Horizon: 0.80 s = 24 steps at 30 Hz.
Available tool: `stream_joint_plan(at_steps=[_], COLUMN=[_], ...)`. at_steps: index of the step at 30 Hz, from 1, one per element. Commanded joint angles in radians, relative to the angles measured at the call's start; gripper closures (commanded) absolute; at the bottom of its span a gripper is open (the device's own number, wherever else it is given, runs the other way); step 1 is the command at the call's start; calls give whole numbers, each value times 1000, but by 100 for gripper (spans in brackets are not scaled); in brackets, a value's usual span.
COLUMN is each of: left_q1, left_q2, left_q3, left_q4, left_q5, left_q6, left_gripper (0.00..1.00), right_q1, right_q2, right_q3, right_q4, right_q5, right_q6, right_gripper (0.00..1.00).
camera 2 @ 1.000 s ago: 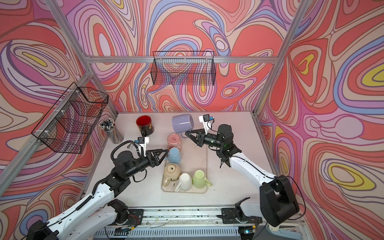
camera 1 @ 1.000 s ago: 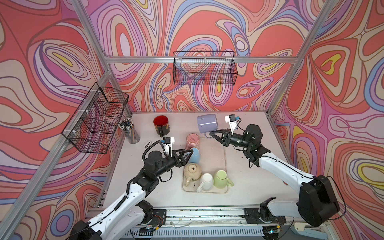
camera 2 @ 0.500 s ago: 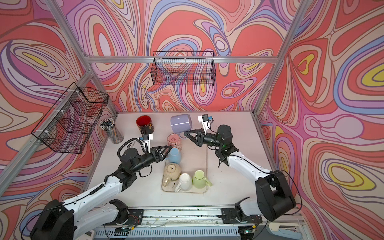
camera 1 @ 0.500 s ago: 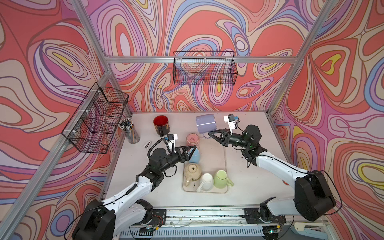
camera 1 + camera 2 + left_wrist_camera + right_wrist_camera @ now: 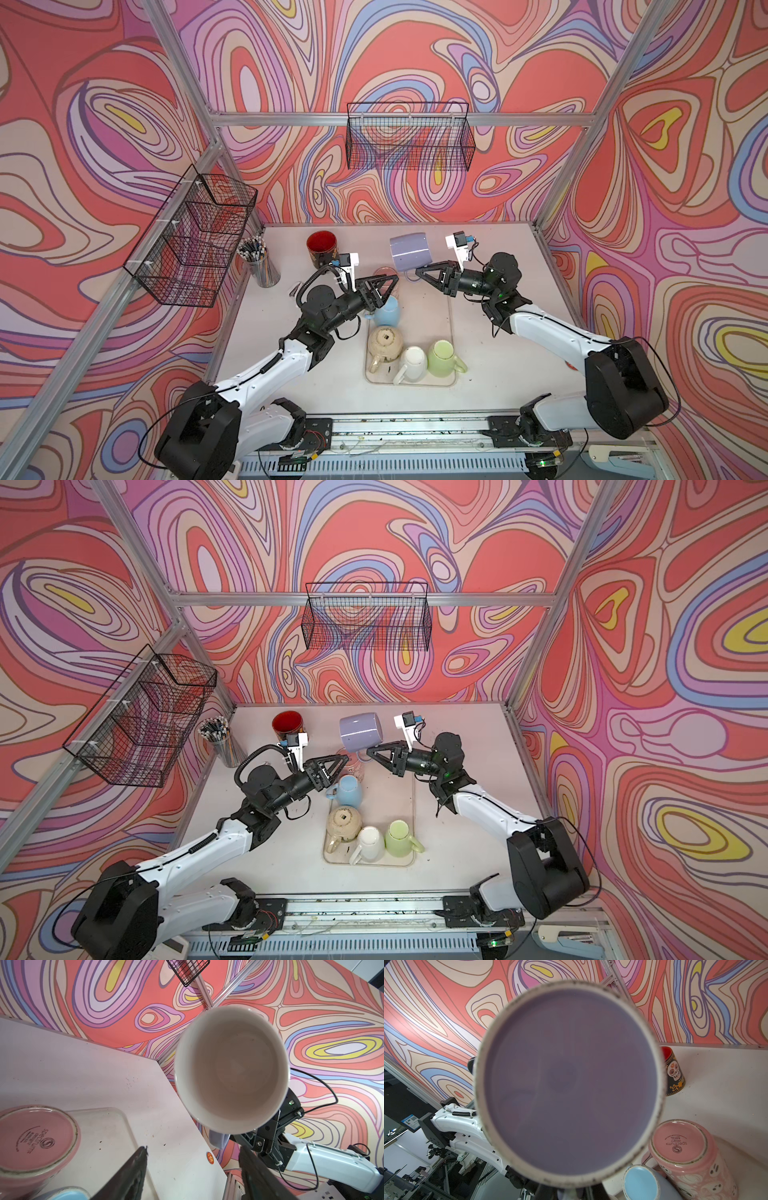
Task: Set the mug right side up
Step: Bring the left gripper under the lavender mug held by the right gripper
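Observation:
A lavender mug (image 5: pixel 409 251) (image 5: pixel 360 733) hangs on its side above the back of the tray. My right gripper (image 5: pixel 417 272) (image 5: pixel 368 751) is shut on its handle. In the right wrist view the mug's base (image 5: pixel 571 1084) fills the middle, and my right gripper (image 5: pixel 569 1193) clamps the handle just below it. In the left wrist view the mug's white mouth (image 5: pixel 231 1070) faces the camera. My left gripper (image 5: pixel 392 282) (image 5: pixel 345 759) (image 5: pixel 193 1149) is open and empty, just short of the mug's mouth and above the pink mug.
On the clear tray (image 5: pixel 428 320) stand an upside-down pink mug (image 5: pixel 382 272) (image 5: pixel 37 1136), a blue mug (image 5: pixel 386 311), a beige mug (image 5: pixel 386 343), a white mug (image 5: pixel 413 361) and a green mug (image 5: pixel 444 353). A red-lined mug (image 5: pixel 321 247) and a pencil cup (image 5: pixel 259 262) stand at the back left.
My left gripper has risen and moved toward the back, closer to the lavender mug, with its jaws a little narrower. The right gripper has shifted the mug slightly left.

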Motion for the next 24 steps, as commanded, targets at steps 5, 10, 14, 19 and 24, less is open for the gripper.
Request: stream_joint_plan(at_steps=[5,10,14,19,24], left_q1=[-19,-23,-23,-26,-29], left_q2=[53,82,89,107,120], left_q3=[36,55,74,87,97], left_q4=[89,118,113,126,141], left_q5=[25,37,46,56,61], left_q6=[-23,-34,-34,-43,-50], left_gripper=[34,39,44,47,50], right_q1=[-4,-5,-3,-2,8], right_q2=[31,58,73,86,102], right_q3=[-6,-7,-9,-7,-4], right_q4=[182,253,287,298,318], right_q5=[-40,-80,-112,-118,-128], right_q6=[46,94,120,129,145], right_gripper=[100,100,100,100,100])
